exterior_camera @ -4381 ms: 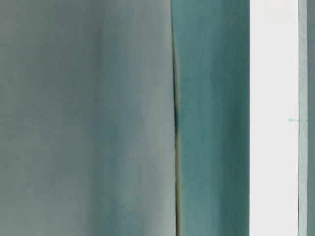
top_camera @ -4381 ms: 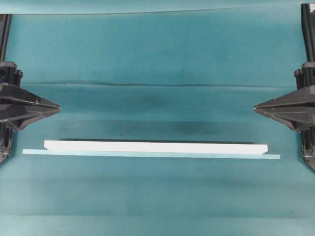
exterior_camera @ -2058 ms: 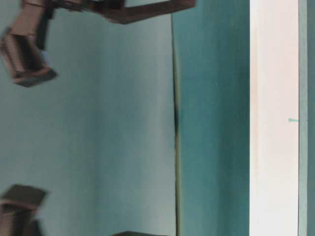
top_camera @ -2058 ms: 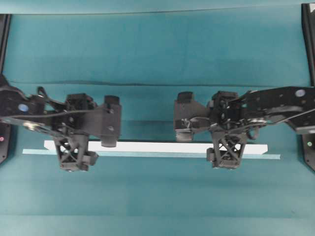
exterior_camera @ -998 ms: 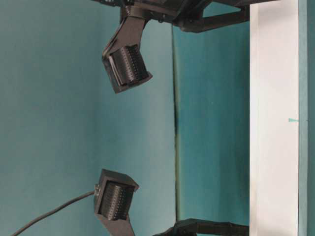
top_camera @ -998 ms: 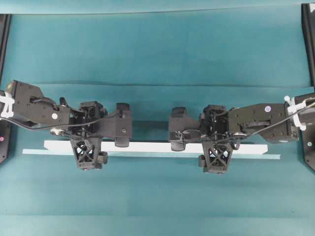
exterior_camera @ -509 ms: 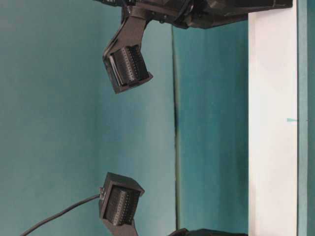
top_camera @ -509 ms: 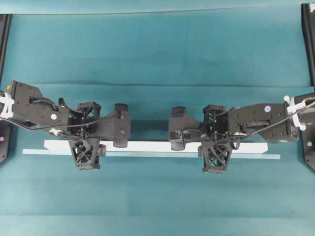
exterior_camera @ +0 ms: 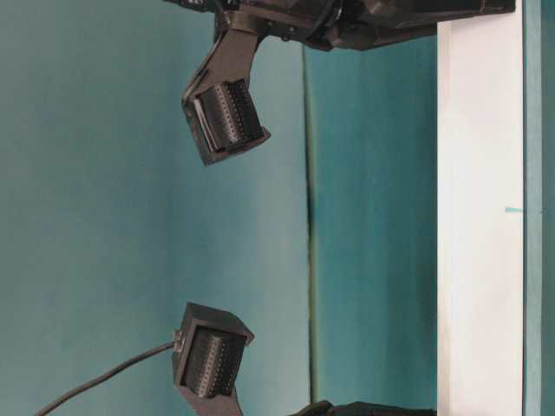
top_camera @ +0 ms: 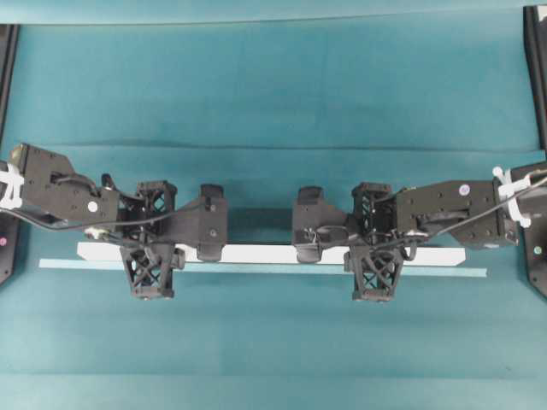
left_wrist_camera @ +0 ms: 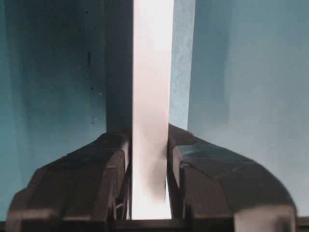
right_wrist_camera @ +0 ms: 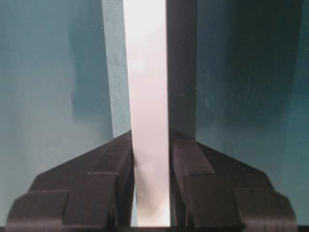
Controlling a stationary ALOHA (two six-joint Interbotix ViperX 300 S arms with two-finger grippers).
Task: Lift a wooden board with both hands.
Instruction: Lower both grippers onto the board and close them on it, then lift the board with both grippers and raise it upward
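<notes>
Both grippers (top_camera: 150, 256) (top_camera: 373, 256) clamping wooden board (top_camera: 265, 254) edges

I'm looking down at a teal-covered table (top_camera: 273, 94) filling the whole overhead view, its cloth showing a faint crease running left to right across the upper middle of the frame. Lying on it across the lower middle is the wooden board (top_camera: 265, 254), a long white plank stretching from the left side nearly to the right. Just below it, touching its lower edge, a thin pale teal tape strip (top_camera: 256, 269) is running a little farther out at both ends.
</notes>
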